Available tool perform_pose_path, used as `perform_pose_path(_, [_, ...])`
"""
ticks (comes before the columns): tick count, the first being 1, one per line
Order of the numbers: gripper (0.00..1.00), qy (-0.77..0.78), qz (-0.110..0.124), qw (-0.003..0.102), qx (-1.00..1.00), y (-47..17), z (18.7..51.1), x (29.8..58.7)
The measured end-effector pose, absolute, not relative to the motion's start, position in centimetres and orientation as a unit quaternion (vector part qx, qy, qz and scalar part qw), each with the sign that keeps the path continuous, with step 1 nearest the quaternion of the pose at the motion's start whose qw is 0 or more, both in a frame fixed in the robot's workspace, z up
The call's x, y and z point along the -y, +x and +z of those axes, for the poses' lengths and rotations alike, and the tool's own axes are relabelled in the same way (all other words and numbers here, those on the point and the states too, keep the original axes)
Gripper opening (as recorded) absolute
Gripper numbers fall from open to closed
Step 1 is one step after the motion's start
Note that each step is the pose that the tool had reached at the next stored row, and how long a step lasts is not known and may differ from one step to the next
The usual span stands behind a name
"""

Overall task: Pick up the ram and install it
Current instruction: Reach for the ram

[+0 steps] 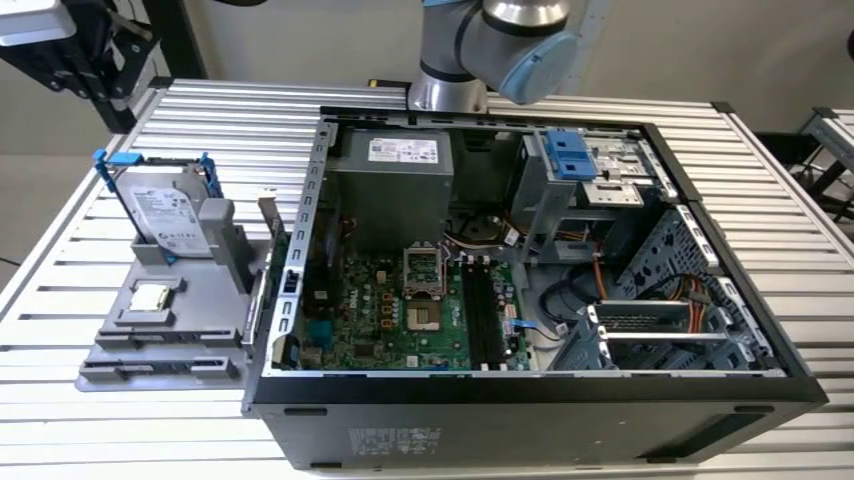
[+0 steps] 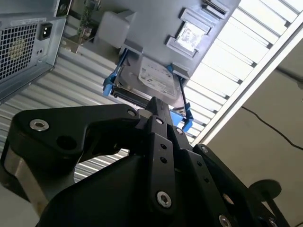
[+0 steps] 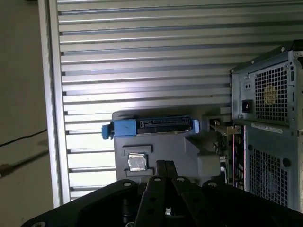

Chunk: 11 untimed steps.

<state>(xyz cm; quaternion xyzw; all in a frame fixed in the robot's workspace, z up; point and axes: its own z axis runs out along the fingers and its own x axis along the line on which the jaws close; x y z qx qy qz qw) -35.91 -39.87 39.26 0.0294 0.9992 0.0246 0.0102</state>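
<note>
Hovering over the slatted table [image 3: 142, 56], high above the gray parts holder [image 1: 160, 345], the gripper [image 3: 164, 164] has its fingers pressed together with nothing between them, so no grasp has been made. In the second wrist view the ram [image 2: 86, 15] stands on its long edge at the side of the holder nearest the computer case [image 1: 534, 385], just beside the case wall. That upright pose probably exists to offer its two flat faces to a pinch from above. The hard drive [image 1: 167, 210] is propped upright in the same holder and the processor chip [image 1: 151, 297] lies flat in front of it, each in its own seat, which keeps the parts apart and easy to reach. The case lies on its side with the panel off at the exterior view's right, so the long dark memory slots [image 1: 483, 320] face upward and look unfilled
</note>
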Motion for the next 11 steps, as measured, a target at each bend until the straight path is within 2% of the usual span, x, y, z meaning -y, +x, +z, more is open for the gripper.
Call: perform_pose_path(11, [0.00, 0.011, 0.025, 0.010, -1.000, -36.93, 39.26, 39.87])
